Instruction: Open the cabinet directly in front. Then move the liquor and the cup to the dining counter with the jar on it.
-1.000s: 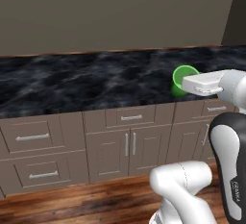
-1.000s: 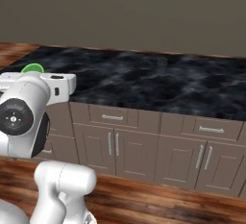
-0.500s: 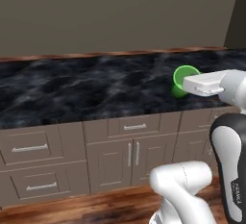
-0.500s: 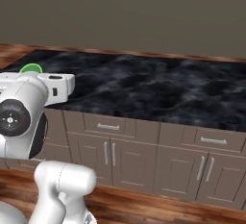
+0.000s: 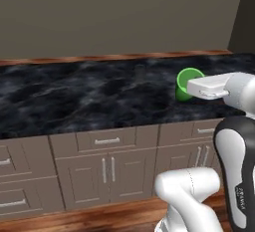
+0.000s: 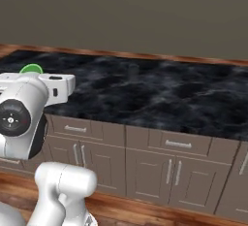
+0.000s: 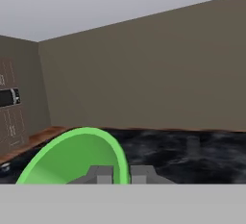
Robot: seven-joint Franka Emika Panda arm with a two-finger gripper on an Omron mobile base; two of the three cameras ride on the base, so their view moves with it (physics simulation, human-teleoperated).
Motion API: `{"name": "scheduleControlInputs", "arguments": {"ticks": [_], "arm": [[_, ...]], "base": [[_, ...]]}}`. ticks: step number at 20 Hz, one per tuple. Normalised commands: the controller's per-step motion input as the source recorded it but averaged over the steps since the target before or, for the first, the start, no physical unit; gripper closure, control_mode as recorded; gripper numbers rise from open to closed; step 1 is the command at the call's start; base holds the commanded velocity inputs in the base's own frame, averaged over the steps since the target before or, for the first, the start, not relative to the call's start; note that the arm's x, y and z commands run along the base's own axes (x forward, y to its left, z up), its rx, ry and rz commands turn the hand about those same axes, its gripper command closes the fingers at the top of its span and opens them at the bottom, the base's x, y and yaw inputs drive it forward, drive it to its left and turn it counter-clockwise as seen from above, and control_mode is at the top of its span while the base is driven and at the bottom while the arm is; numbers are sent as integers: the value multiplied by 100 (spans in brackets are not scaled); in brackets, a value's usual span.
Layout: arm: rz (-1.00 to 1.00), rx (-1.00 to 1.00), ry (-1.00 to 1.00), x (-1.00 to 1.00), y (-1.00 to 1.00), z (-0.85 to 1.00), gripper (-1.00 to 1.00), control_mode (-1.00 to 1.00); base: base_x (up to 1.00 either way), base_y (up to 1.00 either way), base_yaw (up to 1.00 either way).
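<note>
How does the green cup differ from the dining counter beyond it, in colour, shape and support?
The cup is plain bright green; the dining counter is black marble with white veins. The cup is small and round, the counter a broad flat slab. The cup is carried at the gripper; the counter rests on taupe cabinets.

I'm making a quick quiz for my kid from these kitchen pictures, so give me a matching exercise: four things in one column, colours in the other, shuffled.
Things:
1. cup
2. counter top
3. drawer handles
4. floor

Colours:
A. silver
B. reddish-brown wood
C. bright green
D. black with white veins

Pairs: 1-C, 2-D, 3-A, 4-B
</note>
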Motion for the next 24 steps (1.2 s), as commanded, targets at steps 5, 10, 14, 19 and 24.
{"name": "scheduleControlInputs", "arguments": {"ticks": [5, 10, 14, 19, 24], "arm": [[0, 0, 0, 0, 0, 0, 100, 100], [0, 0, 0, 0, 0, 0, 100, 100], [0, 0, 0, 0, 0, 0, 100, 100], [0, 0, 0, 0, 0, 0, 100, 100], [0, 0, 0, 0, 0, 0, 100, 100]], "base": [[-2, -89, 2], [0, -26, 0], [0, -10, 0], [0, -19, 0], [0, -5, 0]]}}
